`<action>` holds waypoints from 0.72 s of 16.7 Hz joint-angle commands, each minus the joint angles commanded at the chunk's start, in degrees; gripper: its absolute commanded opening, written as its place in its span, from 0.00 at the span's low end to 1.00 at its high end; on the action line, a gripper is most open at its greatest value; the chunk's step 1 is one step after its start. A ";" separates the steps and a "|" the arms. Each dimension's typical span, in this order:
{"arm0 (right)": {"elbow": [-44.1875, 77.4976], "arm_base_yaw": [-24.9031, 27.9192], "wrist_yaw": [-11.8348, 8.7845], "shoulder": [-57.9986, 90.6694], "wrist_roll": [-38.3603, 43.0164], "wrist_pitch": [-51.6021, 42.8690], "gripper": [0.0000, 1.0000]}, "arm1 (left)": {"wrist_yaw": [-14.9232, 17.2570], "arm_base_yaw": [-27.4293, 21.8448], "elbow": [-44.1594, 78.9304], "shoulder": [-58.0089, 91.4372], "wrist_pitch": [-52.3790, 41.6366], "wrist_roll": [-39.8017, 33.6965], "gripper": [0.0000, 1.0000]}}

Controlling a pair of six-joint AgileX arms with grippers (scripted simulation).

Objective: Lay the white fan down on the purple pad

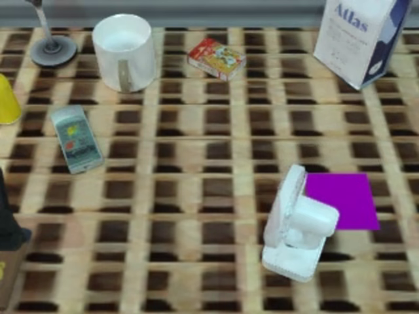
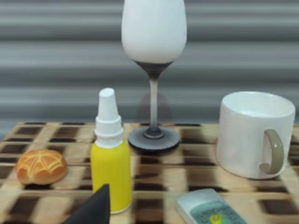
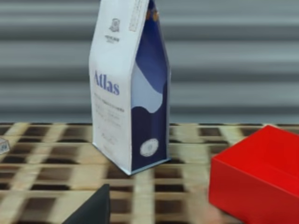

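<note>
The white fan stands on its rectangular base in the top view's front right area, its thin grille disc facing left and its motor housing pointing right. The purple pad lies flat just right of it; the housing overlaps the pad's near left corner in the picture. No gripper is near either of them. My left arm is parked at the table's left edge. My right arm is outside the top view, and only a dark part of its gripper shows in the right wrist view. Neither wrist view shows the fan or the pad.
At the back stand a white mug, a wine glass, a small card box and an Atlas bag. A phone and a yellow bottle are at the left. A red box stands near the bag.
</note>
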 joint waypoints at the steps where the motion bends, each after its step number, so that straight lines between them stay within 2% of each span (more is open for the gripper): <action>1: 0.00 0.00 0.00 0.00 0.00 0.00 1.00 | 0.00 0.00 0.00 0.00 0.00 0.00 1.00; 6: 5.55 2.94 -0.05 5.95 3.82 -5.80 1.00 | 0.00 0.00 0.00 0.00 0.00 0.00 1.00; 12: 29.30 12.86 0.30 31.72 19.21 -26.66 1.00 | 0.00 0.00 0.00 0.00 0.00 0.00 1.00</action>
